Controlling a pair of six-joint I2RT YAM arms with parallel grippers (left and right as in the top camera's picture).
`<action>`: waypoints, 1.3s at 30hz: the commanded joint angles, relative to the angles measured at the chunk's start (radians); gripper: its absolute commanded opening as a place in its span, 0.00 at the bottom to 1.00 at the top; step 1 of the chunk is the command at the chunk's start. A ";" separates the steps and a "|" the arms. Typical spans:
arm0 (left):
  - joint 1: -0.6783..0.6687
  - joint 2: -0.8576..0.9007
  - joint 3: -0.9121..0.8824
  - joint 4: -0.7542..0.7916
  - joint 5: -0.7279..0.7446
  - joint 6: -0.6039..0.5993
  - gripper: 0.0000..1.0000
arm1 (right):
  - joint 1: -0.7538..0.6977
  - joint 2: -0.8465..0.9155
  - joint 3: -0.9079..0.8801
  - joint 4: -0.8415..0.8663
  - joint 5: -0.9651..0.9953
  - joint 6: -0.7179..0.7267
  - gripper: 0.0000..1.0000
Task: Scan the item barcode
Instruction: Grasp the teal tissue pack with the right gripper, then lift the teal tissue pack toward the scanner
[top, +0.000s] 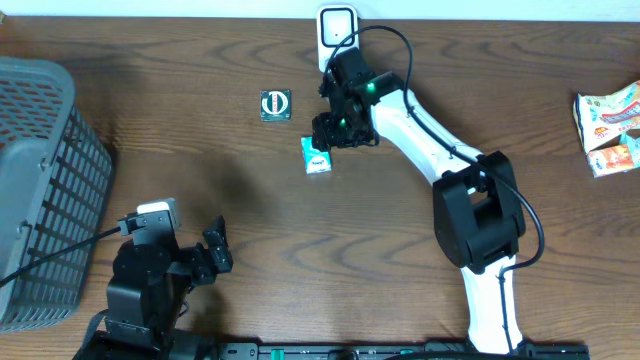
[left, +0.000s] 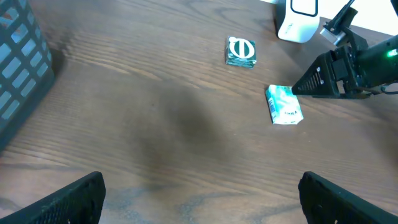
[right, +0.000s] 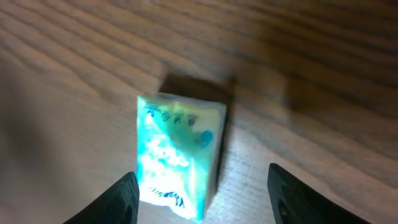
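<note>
The small teal and white paper packet (top: 317, 157) lies flat on the brown wooden surface (top: 250, 200), near the far middle. It is just in front of the white barcode scanner (top: 337, 28), which stands at the far edge.

The right hand (top: 328, 138) hangs directly over the far end of the packet, and its fingers (right: 121, 199) stand apart and hold nothing. In the right wrist view the packet is between the two fingers, but closer to the left one in the picture, with a wider gap on the other side. The long axis of the packet runs roughly from the near side to the far side of the surface, a little slanted. So it lies across the line on which the fingers close, and they would meet its two long sides.

I judge that the right hand needs only a small sideways correction and a descent to take the packet. From there the scanner lies close behind the hand.

The left hand (top: 218, 250) is wide and empty, high at the near left side and well apart from the packet, so the right arm is clearly the nearer one.
</note>
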 joint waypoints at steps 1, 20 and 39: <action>0.000 -0.002 -0.001 0.002 -0.013 -0.005 0.98 | 0.008 -0.013 -0.024 0.014 0.047 -0.002 0.60; 0.000 -0.002 -0.001 0.002 -0.013 -0.005 0.98 | 0.081 -0.013 -0.188 0.195 0.109 0.085 0.23; 0.000 -0.002 -0.001 0.002 -0.013 -0.005 0.98 | -0.113 -0.180 -0.185 0.113 -0.331 -0.057 0.05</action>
